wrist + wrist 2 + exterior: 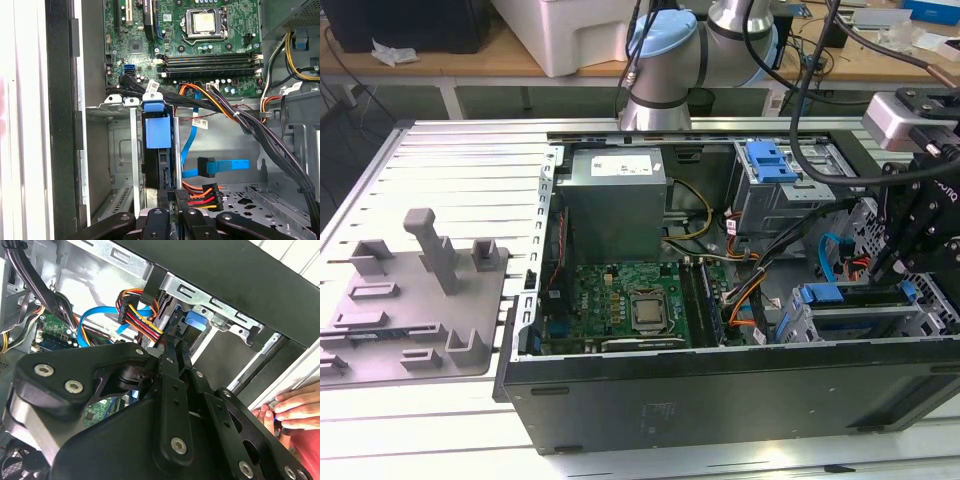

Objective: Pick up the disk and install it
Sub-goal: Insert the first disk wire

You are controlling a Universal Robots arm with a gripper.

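Observation:
The disk (pixel 158 134) stands on edge in a slot of the metal drive cage (pixel 120 150) inside the open computer case, its blue carrier frame facing the camera. In the exterior view the disk (pixel 832 295) lies in the cage at the case's front right corner. My gripper (pixel 172 196) hangs directly over the disk's near end, with its black fingers (pixel 170 347) drawn together and something thin between them. Whether the tips touch the disk I cannot tell. In the exterior view the gripper (pixel 892 268) reaches down into the case from the exterior view's right.
Orange and blue cables (pixel 220 167) run right beside the cage. The motherboard (pixel 620 300), grey power-supply box (pixel 615 195) and a second cage with a blue latch (pixel 770 160) fill the case. A grey fixture plate (pixel 410 300) lies left. A person's hand (pixel 295 405) rests outside the case wall.

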